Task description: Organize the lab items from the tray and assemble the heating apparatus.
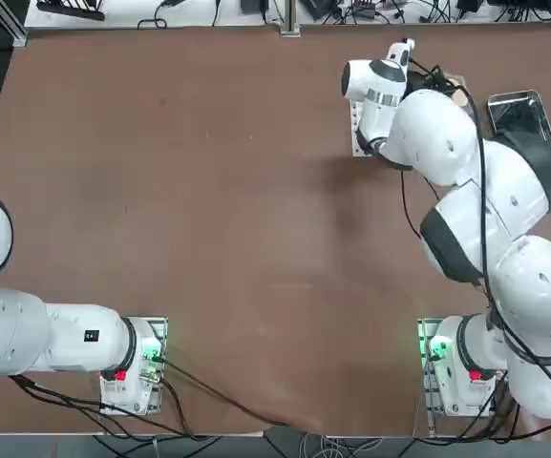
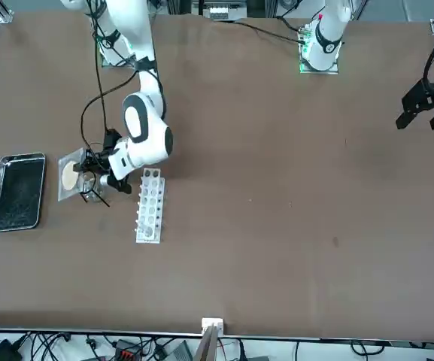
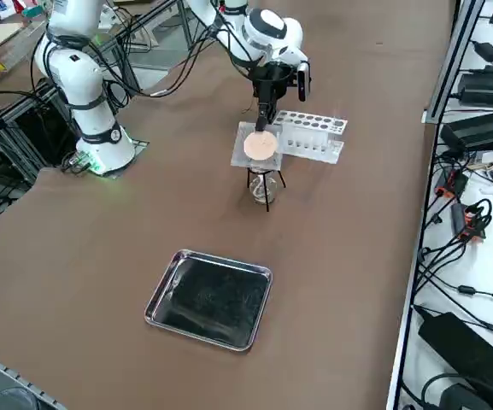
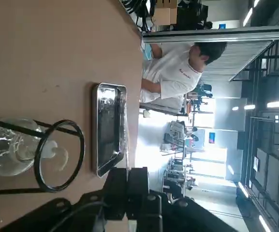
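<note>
The brown table (image 3: 101,256) is mostly bare, and the shiny tray (image 3: 208,299) lies empty at its right edge. The task is at its last step, capping the stand. The right gripper (image 3: 263,122) is pinched shut on an edge of the mesh pad (image 3: 261,147), a grey square with a round tan centre. It holds the pad level just above the tripod (image 3: 264,181), which stands left of the tray beside the tube rack (image 3: 310,135). The clear glass burner (image 3: 261,191) sits under the tripod's ring, which is not yet covered. The next move calls for centring the pad over the ring, lowering it and letting go.

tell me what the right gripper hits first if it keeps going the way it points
Probably the tray: the right gripper, shut on the mesh, points past the tripod toward it. Depth is unclear; it may meet the table first.
</note>
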Controlling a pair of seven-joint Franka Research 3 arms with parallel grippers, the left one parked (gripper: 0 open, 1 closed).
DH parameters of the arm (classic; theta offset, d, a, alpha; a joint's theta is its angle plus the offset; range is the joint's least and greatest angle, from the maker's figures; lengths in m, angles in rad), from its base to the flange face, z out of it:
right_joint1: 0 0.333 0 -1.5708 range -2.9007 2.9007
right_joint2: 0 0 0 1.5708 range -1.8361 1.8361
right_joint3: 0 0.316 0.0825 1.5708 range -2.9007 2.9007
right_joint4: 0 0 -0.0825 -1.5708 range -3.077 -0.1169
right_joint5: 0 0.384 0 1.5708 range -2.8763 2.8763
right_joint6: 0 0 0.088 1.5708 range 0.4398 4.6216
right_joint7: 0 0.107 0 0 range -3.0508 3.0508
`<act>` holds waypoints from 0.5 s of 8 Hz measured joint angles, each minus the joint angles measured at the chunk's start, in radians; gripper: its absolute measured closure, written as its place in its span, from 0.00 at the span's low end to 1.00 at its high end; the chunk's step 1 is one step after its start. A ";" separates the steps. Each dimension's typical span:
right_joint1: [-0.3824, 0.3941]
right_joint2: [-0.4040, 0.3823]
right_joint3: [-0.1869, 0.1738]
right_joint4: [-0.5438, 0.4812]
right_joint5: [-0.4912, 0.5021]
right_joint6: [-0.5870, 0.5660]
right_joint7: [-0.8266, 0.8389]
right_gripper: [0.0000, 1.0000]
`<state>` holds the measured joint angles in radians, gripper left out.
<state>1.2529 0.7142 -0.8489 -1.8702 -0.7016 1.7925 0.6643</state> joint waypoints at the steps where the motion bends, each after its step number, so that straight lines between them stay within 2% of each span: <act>1: 0.000 0.019 0.008 0.000 0.002 0.003 0.023 0.98; 4: 0.000 0.042 0.026 0.001 0.040 0.008 0.048 0.98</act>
<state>1.2530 0.7565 -0.8227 -1.8694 -0.6621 1.8003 0.7123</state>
